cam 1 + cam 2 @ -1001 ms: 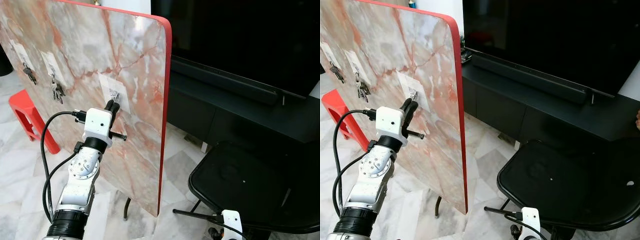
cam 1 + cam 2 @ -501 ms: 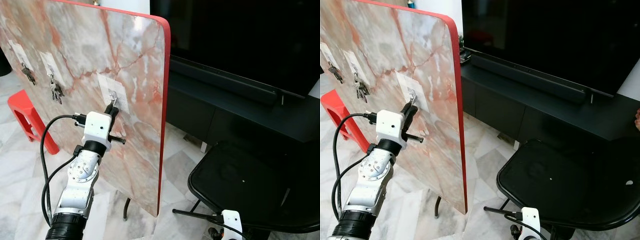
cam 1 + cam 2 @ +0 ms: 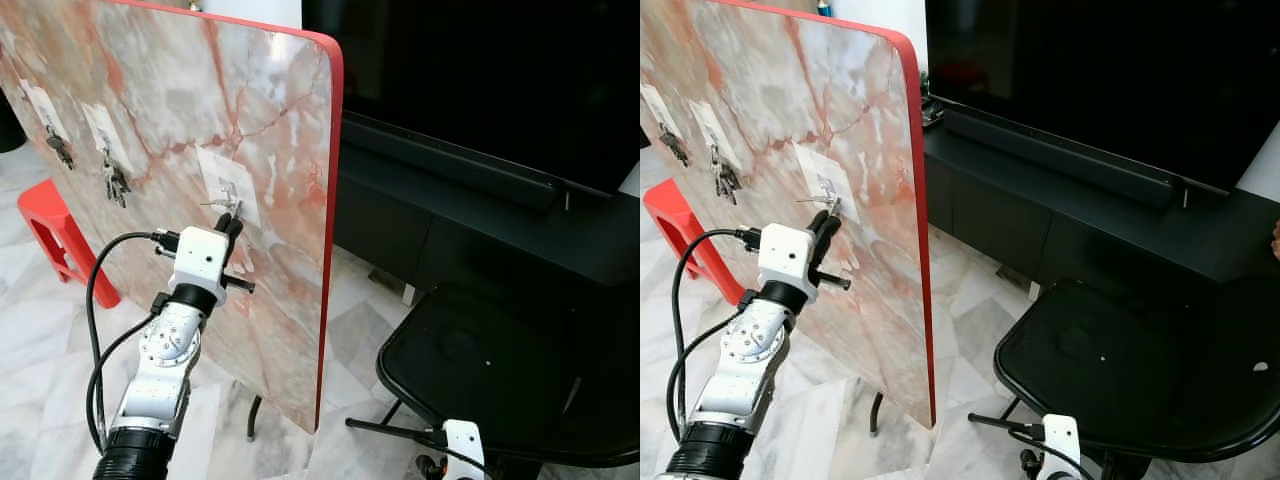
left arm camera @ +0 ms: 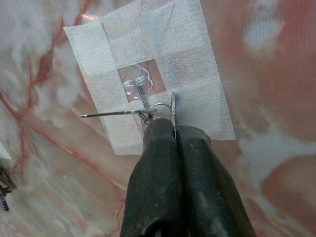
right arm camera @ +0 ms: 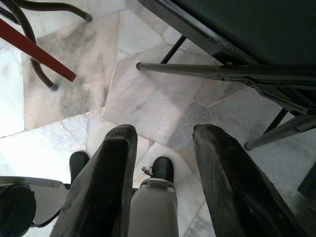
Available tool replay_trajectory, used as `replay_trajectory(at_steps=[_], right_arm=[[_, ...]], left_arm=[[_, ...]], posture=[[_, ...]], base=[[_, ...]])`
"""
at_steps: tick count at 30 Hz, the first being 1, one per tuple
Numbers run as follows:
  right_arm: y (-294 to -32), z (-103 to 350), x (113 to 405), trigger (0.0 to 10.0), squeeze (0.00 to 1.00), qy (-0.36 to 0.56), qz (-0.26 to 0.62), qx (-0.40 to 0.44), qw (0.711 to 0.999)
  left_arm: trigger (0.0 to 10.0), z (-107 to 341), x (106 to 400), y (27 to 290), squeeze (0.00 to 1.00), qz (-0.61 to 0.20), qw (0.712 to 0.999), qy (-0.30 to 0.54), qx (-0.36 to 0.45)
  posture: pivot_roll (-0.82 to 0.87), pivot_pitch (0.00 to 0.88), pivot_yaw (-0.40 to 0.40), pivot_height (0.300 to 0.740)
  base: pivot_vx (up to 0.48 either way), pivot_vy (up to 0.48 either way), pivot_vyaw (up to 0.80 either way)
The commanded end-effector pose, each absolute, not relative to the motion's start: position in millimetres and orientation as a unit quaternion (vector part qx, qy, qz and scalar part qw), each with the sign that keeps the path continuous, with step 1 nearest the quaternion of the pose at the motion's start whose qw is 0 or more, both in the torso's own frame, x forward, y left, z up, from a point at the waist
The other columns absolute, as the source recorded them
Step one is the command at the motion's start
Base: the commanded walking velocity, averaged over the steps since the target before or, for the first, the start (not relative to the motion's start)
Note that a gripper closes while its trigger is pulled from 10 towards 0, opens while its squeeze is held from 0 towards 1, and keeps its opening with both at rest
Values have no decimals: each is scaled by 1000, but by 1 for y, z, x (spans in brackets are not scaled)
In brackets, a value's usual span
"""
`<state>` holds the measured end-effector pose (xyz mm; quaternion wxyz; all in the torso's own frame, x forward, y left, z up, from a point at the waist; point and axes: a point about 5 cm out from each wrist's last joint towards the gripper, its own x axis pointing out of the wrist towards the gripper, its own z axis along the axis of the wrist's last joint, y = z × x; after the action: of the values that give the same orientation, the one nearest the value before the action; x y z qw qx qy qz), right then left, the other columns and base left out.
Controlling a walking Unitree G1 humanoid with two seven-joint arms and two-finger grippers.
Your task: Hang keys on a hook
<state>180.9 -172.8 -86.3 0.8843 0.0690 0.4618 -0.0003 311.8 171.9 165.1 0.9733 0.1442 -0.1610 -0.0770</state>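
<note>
Nearest to us the right gripper (image 5: pixel 163 197) hangs idle low by the marble floor (image 5: pixel 148 98) next to the black chair (image 3: pixel 480 370), its two fingers spread wide with nothing between them. Moving out, we see the left gripper (image 4: pixel 174 129) raised at the upended marble table (image 3: pixel 200 120), fingers pinched together on the keys (image 4: pixel 148 112), just under the clear hook (image 4: pixel 137 84) on its white adhesive patch (image 4: pixel 197 64). Compared with half a second ago, the left gripper has dropped slightly lower on the panel and a key blade now sticks out sideways at the hook, which we did not see before; we read that as the ring having reached the hook's stem and the keys starting to swing free, so the hang looks nearly made, though we cannot tell for sure that the ring is over the hook tip. One key's long axis lies roughly level, parallel to the table face, blade pointing toward the robot's left; a second piece stands edge-on, upright between the fingertips. Farther along the table toward the left, two other key sets (image 3: pixel 115 185) hang from their own patches, with a red stool (image 3: pixel 60 235) beyond, and the dark TV (image 3: pixel 480 80) behind.
</note>
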Motion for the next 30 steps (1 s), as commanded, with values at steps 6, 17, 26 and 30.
replay_trajectory(at_steps=[6,17,26,30], right_arm=[[-174,-86,181,10000,0,463,-2,69,884],[-174,-86,181,10000,0,463,-3,67,884],[-175,-86,181,10000,0,462,-5,66,884],[-175,-86,181,10000,0,462,-5,66,885]], left_arm=[[10000,166,313,174,682,-70,973,-158,152],[10000,167,313,174,980,-65,974,-162,146],[10000,171,313,173,1000,-70,975,-171,124],[10000,172,310,168,1000,-88,973,-177,119]], posture=[[-33,0,-18,740],[-34,0,-18,740],[-34,0,-19,740],[-34,0,-19,740]], base=[[0,0,0],[0,0,0],[0,0,0],[0,0,0]])
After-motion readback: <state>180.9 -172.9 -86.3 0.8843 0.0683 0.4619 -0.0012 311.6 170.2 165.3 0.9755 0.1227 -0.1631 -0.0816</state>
